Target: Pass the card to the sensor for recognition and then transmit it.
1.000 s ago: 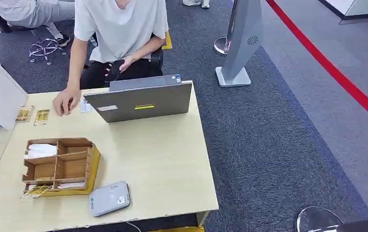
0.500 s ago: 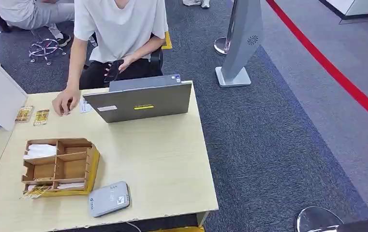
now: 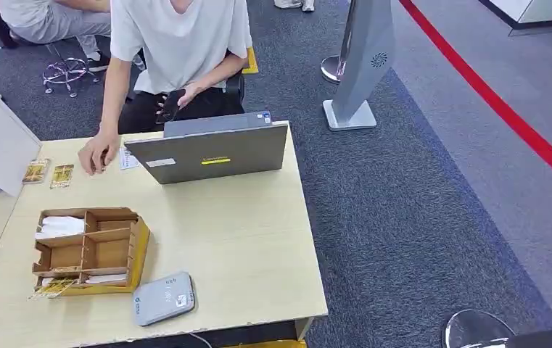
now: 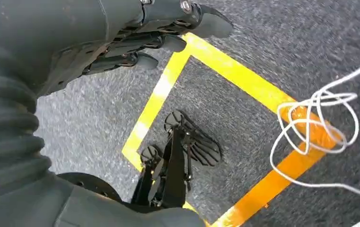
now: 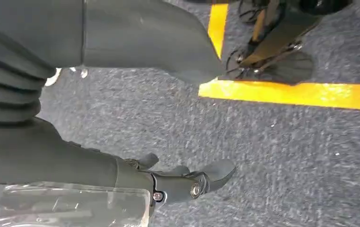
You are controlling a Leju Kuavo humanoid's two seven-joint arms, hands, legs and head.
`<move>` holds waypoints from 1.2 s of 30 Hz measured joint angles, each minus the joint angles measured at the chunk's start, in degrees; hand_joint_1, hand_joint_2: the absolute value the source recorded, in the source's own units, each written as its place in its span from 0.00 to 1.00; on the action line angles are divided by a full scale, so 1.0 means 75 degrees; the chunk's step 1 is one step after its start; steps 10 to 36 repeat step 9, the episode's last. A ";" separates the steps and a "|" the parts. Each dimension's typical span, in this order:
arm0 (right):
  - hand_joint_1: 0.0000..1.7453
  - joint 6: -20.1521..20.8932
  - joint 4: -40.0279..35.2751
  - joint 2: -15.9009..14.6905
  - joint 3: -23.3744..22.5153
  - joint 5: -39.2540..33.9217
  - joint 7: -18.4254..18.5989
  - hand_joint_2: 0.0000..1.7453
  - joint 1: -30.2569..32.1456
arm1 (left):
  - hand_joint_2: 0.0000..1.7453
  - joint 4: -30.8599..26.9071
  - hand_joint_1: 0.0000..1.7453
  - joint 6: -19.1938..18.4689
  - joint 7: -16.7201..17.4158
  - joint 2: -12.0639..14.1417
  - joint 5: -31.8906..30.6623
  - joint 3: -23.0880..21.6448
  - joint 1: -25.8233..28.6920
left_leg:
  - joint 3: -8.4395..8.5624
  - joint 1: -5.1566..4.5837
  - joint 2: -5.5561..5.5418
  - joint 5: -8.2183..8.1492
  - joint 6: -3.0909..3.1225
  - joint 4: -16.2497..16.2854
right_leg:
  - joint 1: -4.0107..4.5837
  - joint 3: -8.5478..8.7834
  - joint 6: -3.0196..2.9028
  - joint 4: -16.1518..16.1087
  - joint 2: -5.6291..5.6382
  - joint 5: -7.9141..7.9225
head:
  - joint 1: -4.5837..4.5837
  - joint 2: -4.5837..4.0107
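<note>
Basically nothing shifted on desk (image 3: 244, 246) since a second ago: grey flat card sensor (image 3: 163, 298) beside wooden compartment box (image 3: 88, 250), yellow cards (image 3: 49, 288) at its edge. Your left hand (image 4: 135, 35) and right hand (image 5: 178, 182) hang over carpet, fingers loose, holding nothing.

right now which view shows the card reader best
The head view: the grey card reader lies flat near the table's front edge, beside the wooden organizer. Both wrist views look down at carpet and yellow floor tape, not the reader.
</note>
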 joint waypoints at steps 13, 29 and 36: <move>0.00 -0.0394 0.0333 -0.0175 0.1313 -0.1611 0.0204 0.00 0.0077 | 0.00 0.0295 0.00 0.0029 -0.0067 0.0388 0.0379 -0.1488 0.0179 | -0.0002 0.0000 0.0000 0.0000 0.0000 0.0000 | -0.0001 -0.0001 0.0000 0.0000 0.0000 0.0000 | 0.0003 0.0000; 0.00 -0.0394 0.0333 -0.0175 0.1313 -0.1611 0.0204 0.00 0.0077 | 0.00 0.0295 0.00 0.0029 -0.0067 0.0388 0.0379 -0.1488 0.0179 | -0.0002 0.0000 0.0000 0.0000 0.0000 0.0000 | -0.0001 -0.0001 0.0000 0.0000 0.0000 0.0000 | 0.0003 0.0000; 0.00 -0.0394 0.0333 -0.0175 0.1313 -0.1611 0.0204 0.00 0.0077 | 0.00 0.0295 0.00 0.0029 -0.0067 0.0388 0.0379 -0.1488 0.0179 | -0.0002 0.0000 0.0000 0.0000 0.0000 0.0000 | -0.0001 -0.0001 0.0000 0.0000 0.0000 0.0000 | 0.0003 0.0000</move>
